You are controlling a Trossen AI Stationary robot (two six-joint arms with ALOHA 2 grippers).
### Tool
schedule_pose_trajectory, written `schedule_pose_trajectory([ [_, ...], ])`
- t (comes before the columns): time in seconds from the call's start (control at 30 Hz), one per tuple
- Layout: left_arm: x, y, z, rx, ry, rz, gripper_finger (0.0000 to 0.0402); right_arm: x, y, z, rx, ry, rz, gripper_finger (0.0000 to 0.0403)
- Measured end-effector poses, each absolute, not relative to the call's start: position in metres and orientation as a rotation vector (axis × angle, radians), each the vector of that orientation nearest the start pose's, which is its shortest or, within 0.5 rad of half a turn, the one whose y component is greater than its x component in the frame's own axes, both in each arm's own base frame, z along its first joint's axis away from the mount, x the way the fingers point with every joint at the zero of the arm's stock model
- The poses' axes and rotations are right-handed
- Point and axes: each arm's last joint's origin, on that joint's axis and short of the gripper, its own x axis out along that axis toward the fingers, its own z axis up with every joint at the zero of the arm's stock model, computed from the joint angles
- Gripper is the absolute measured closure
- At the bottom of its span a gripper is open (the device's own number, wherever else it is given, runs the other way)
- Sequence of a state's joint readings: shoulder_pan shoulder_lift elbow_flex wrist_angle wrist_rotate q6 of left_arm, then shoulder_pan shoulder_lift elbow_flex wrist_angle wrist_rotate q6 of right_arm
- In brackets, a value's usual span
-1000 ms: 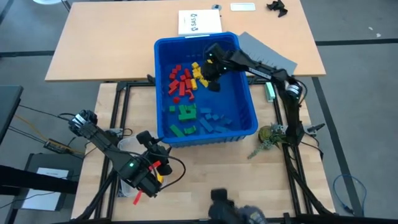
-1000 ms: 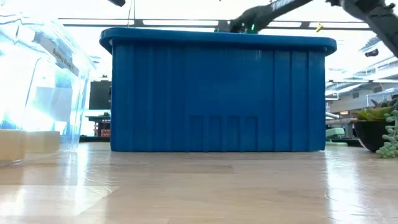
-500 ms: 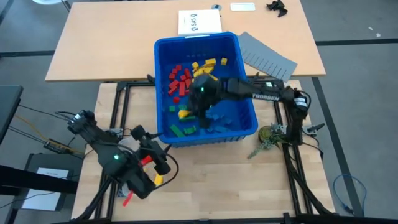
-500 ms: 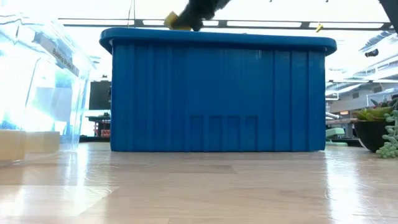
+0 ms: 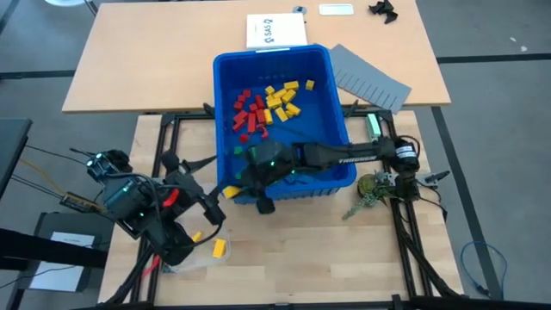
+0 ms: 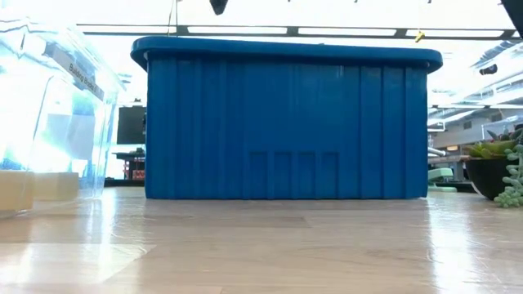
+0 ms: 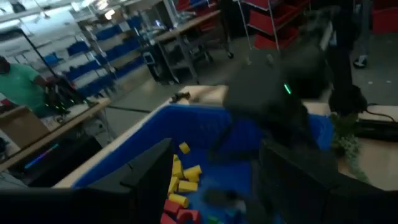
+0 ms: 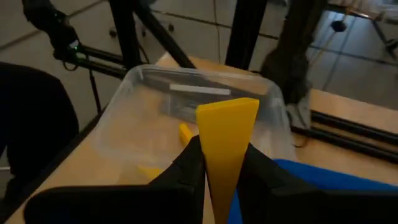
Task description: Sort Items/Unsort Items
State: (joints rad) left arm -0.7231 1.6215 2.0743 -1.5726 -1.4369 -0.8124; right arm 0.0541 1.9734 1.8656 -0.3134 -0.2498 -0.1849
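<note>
Right wrist view gives you the clearest evidence: the right gripper (image 8: 222, 163) has its jaws pinching a yellow wedge block (image 8: 226, 140), narrowed onto its lower end while the broad end stands clear above the fingertips. Beyond the wedge lies a clear plastic container (image 8: 149, 99) with a few yellow blocks (image 8: 185, 132) inside, resting on the wooden worktop (image 8: 348, 106).

High view, looking straight down, places the right gripper (image 5: 245, 185) at the near left corner of the blue bin (image 5: 340, 112), with the yellow wedge block (image 5: 231, 191) just outside the bin's rim. Red blocks (image 5: 250, 114) and more yellow blocks (image 5: 282, 97) are clustered on the far half of the bin floor; green and blue ones lie nearer, partly hidden under the right arm. One yellow block (image 5: 219, 249) sits near the left arm.

The left gripper (image 5: 185, 220) hovers over the worktop (image 5: 293, 258) left of the bin, its jaws spread wide and holding nothing. A grey slotted divider sheet (image 5: 372, 79) lies just beside the bin's far right corner.
</note>
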Motion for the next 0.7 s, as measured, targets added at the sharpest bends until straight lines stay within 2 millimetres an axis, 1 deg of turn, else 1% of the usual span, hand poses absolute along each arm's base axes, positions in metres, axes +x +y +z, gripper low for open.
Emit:
schedule_pose_trajectory([
  [0.13,0.215,-0.147,0.464,0.241,0.222,0.783,0.0154,0.481,0.048,0.324,-0.113,0.288,0.352,0.0343],
  [0.23,0.216,-0.146,0.464,0.231,0.228,0.784,0.0154,0.498,0.057,0.302,-0.091,0.248,0.336,0.0343],
  [0.33,0.216,-0.147,0.463,0.222,0.235,0.777,0.0154,0.510,0.063,0.283,-0.083,0.222,0.322,0.0340],
  [0.53,0.217,-0.147,0.463,0.217,0.235,0.776,0.0154,0.529,0.072,0.250,0.011,0.153,0.325,0.0325],
  [0.6,0.217,-0.147,0.463,0.217,0.234,0.776,0.0154,0.532,0.075,0.242,0.008,0.144,0.318,0.0316],
  [0.7,0.217,-0.147,0.463,0.213,0.234,0.775,0.0154,0.534,0.075,0.239,0.010,0.141,0.307,0.0297],
])
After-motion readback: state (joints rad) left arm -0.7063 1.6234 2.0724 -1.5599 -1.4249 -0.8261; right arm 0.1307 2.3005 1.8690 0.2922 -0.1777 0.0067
